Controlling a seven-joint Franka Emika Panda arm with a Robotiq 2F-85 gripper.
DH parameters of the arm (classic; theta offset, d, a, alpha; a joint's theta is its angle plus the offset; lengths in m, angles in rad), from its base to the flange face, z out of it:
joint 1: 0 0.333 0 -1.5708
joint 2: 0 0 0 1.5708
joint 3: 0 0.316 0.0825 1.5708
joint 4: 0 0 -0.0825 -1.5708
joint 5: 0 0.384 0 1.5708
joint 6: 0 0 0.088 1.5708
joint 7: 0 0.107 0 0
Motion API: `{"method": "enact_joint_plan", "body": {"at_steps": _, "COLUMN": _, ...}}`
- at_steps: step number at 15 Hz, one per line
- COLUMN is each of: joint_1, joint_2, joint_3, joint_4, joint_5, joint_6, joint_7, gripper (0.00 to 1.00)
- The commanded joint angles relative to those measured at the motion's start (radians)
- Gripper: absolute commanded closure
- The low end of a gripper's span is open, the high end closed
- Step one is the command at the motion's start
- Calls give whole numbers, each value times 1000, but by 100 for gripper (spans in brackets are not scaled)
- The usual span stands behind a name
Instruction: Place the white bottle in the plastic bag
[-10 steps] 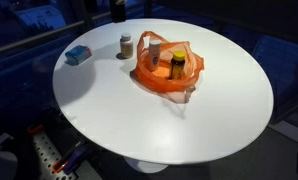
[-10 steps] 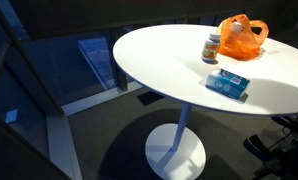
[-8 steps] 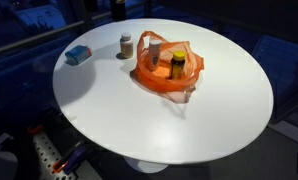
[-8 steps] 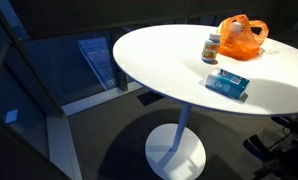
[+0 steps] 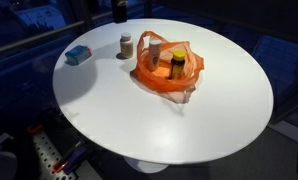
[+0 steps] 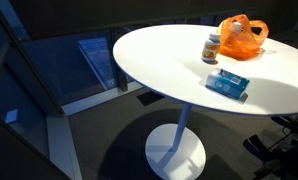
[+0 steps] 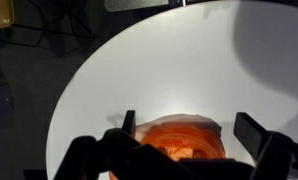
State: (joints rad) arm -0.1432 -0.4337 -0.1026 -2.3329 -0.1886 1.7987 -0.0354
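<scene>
We see the gripper (image 7: 190,126) spread wide and holding nothing, with the orange plastic bag (image 7: 184,145) below, between its fingers. The white bottle (image 5: 125,45) stands upright on the table (image 5: 209,110) just beside the bag (outside the wrist view), clear of the gripper.

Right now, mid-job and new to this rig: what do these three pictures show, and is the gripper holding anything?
Two pictures come from fixed cameras outside the robot arm; the third comes from a camera on its wrist, looking past the gripper, a two-fingered claw. Its jaws stand open and hold nothing. On the round white table sit an orange plastic bag with two other bottles inside, the white bottle upright just beside it, and a blue box further off. In the wrist view the bag shows between the fingers.
</scene>
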Motion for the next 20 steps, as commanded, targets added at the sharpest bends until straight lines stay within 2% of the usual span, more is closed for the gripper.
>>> {"method": "enact_joint_plan", "body": {"at_steps": 1, "joint_1": 22, "joint_2": 56, "joint_3": 25, "joint_4": 42, "joint_5": 8, "joint_6": 0, "joint_7": 51, "gripper": 0}}
{"method": "enact_joint_plan", "body": {"at_steps": 9, "joint_1": 104, "joint_2": 169, "joint_3": 95, "joint_4": 78, "joint_5": 76, "joint_6": 37, "joint_7": 141, "gripper": 0}}
{"method": "enact_joint_plan", "body": {"at_steps": 15, "joint_1": 156, "joint_2": 297, "joint_3": 143, "joint_4": 112, "joint_5": 149, "joint_6": 182, "joint_7": 206, "gripper": 0}}
{"method": "enact_joint_plan", "body": {"at_steps": 20, "joint_1": 184, "joint_2": 423, "joint_3": 168, "joint_4": 170, "joint_5": 143, "joint_6": 354, "joint_7": 255, "gripper": 0}}
